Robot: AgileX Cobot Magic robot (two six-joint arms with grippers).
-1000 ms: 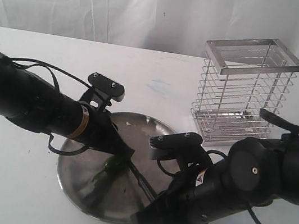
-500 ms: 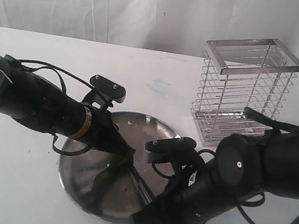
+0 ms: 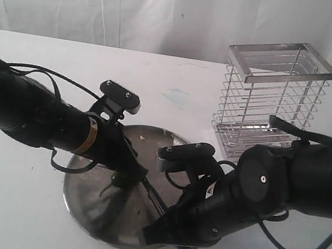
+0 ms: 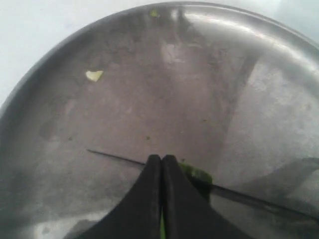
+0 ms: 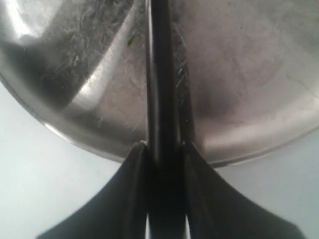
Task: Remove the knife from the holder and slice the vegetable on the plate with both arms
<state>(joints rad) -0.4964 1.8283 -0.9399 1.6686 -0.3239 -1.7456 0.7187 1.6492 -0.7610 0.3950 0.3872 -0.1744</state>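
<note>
The steel plate (image 3: 92, 214) lies on the white table (image 3: 6, 213), and both arms work over it. The left arm (image 3: 28, 118) reaches in across the plate's left rim, and its left claw (image 4: 162, 162) comes down near the plate's middle. The two black fingers (image 4: 149, 199) are pressed together with no gap. A thin line of green shows in the seam between them, so the claw is pinching the chilli pepper (image 4: 195, 174). The rest of the chilli sticks out just beside the fingertips, low over the plate's brushed surface.

The right arm (image 3: 296, 183) crosses the plate's right side, with its right claw (image 5: 162, 152) just outside the plate's near rim. That claw is clamped on the black handle of the knife (image 5: 160, 74). The handle fills the space between the two fingers and runs inward over the plate. In the left wrist view the thin dark blade lies across the plate's middle. It passes right at the chilli and the left fingertips, and its point ends on bare metal past them. I cannot tell whether the edge is touching the chilli.

A small pale scrap (image 4: 93, 75) lies apart from the chilli, towards the plate's rim.

The wire holder (image 3: 270, 103) stands upright on the table beyond the plate's far right rim, clear of it.
</note>
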